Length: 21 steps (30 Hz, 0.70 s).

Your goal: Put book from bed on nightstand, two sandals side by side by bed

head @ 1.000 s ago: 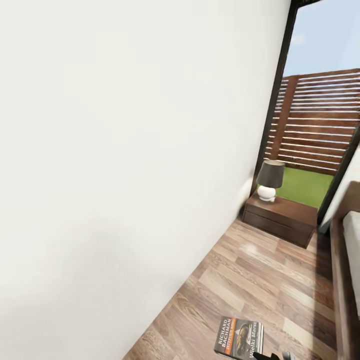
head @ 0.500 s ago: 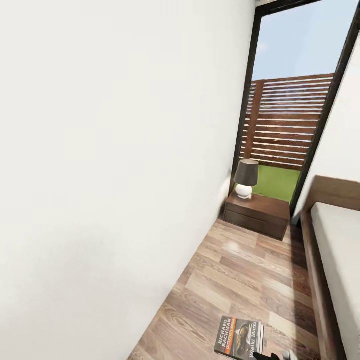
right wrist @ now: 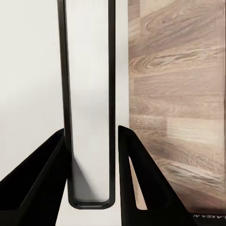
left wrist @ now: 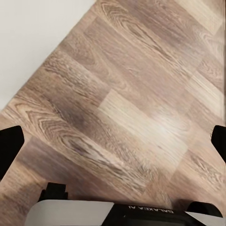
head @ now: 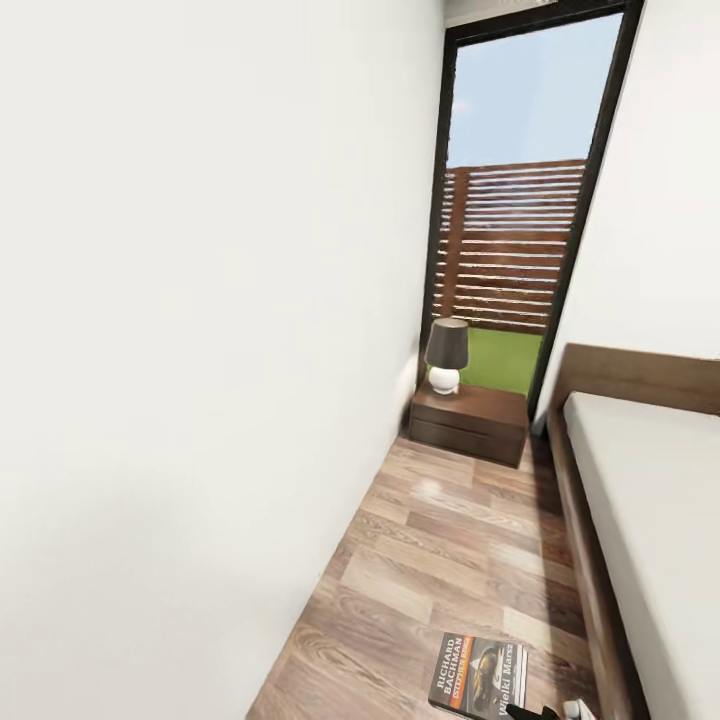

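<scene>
Our head camera swung right: nightstand (head: 469, 424) and lamp (head: 446, 355) slid left in frame, more bed (head: 640, 520) shows, window (head: 520, 200) fuller.

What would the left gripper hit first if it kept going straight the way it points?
The wood floor, most likely. The left gripper is open, nothing between its fingers, and only floor planks lie ahead, with the wall's foot off to one side.

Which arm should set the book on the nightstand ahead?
Right. The right gripper is shut on the book, seen edge-on between its fingers. The nightstand lies ahead. The left gripper hangs open and empty over the floor.
</scene>
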### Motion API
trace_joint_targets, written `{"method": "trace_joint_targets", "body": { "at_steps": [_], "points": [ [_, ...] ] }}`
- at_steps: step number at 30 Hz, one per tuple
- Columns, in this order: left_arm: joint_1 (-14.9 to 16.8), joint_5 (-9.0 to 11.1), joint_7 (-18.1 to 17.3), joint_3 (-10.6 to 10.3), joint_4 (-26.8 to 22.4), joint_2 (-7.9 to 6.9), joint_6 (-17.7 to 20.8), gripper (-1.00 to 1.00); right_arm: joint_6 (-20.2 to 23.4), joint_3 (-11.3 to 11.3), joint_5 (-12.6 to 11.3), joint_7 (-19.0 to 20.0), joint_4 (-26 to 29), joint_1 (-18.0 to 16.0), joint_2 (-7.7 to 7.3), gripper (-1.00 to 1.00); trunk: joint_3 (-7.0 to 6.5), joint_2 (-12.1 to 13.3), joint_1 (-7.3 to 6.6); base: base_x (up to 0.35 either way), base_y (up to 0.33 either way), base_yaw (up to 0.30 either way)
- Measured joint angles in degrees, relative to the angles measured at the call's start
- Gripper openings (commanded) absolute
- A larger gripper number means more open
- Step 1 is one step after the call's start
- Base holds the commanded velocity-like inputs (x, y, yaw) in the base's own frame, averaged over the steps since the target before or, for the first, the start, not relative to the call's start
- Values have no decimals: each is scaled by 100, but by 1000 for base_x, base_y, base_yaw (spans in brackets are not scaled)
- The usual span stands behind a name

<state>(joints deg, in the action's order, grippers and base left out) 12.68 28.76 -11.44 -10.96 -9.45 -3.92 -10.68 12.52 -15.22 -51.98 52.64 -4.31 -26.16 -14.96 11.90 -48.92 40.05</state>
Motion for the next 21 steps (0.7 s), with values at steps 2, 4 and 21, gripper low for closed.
{"method": "trace_joint_targets", "body": {
  "at_steps": [2, 4, 21],
  "points": [
    [1, 0, 0, 0, 0, 0, 0, 100, 0, -1, 0, 0, 0, 0, 0, -100, -7, 0, 0, 0, 0, -300],
    [2, 0, 0, 0, 0, 0, 0, 100, 0, 0, 0, 0, 0, 0, 0, -100, -14, 0, 0, 0, 0, -300],
    [0, 0, 0, 0, 0, 0, 3, 100, 0, -1, 0, 0, 0, 0, 0, -100, -73, 0, 0, 0, 0, -300]
  ]
}}
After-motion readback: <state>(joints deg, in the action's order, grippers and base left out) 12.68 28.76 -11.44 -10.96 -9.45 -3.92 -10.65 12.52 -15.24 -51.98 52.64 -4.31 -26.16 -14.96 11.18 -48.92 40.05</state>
